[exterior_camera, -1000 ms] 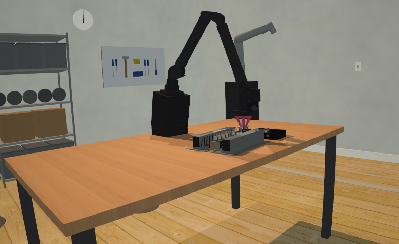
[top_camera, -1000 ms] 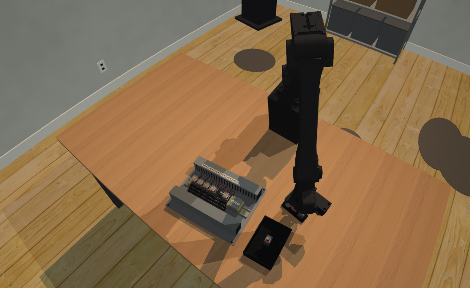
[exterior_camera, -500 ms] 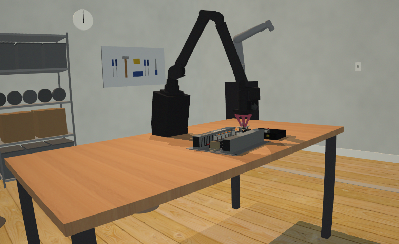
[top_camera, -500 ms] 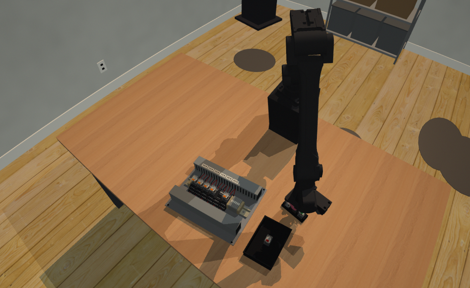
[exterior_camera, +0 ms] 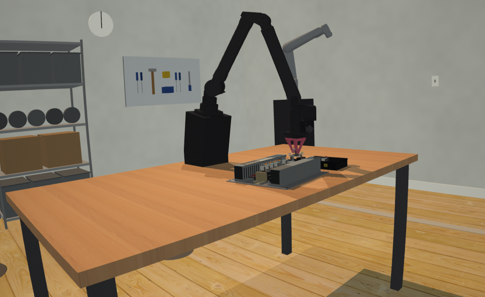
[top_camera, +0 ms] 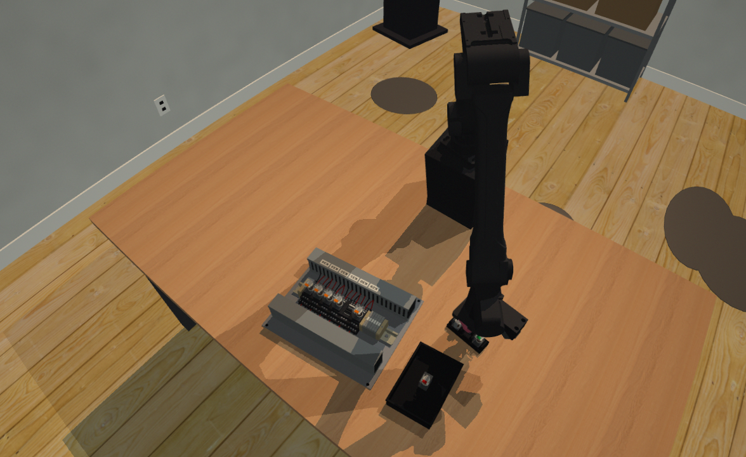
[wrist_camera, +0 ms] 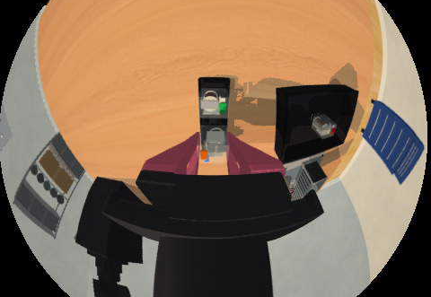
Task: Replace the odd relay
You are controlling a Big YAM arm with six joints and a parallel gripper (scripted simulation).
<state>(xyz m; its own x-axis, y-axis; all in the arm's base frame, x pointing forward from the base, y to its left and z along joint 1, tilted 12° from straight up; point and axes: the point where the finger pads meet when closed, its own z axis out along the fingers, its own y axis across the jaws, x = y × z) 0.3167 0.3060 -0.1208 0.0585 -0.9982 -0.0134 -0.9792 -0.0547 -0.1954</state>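
- Grey walls (top_camera: 80, 85) (exterior_camera: 384, 55) (wrist_camera: 400, 77), plank floor (top_camera: 620, 170) (exterior_camera: 439, 229), orange-brown wood table (top_camera: 222, 210) (exterior_camera: 144, 206) (wrist_camera: 135, 64). Tool board (exterior_camera: 161, 99) on the wall.
- Black arm (top_camera: 491, 181) (exterior_camera: 279, 62) (wrist_camera: 213, 261) bent over the table, gripper (top_camera: 466, 331) (exterior_camera: 295, 153) (wrist_camera: 213, 136) pointing down at the spares rack (top_camera: 481, 349) (exterior_camera: 300, 159) (wrist_camera: 214, 82).
- Gripper closed on the orange-button relay (exterior_camera: 295, 152) (wrist_camera: 216, 140) – that's the matching spare, between the maroon fingers. Can't tell if its blades clear the rack.
- Green-button relay (top_camera: 479, 339) (wrist_camera: 210, 104) sits in the rack. Bit of blue just beside the orange button in the wrist view; rest of it hidden.
- Black tray (top_camera: 408, 414) (exterior_camera: 338, 163) (wrist_camera: 280, 122) near the rack, red-button relay (top_camera: 425, 380) (wrist_camera: 323, 126) inside, nothing gripping it.
- Socket panel (top_camera: 330, 324) (exterior_camera: 299, 171) (wrist_camera: 314, 176) near the tray: five orange-button relays (top_camera: 327, 295) in the row, one socket vacant – between the fourth and fifth, counting from the left in the top view.
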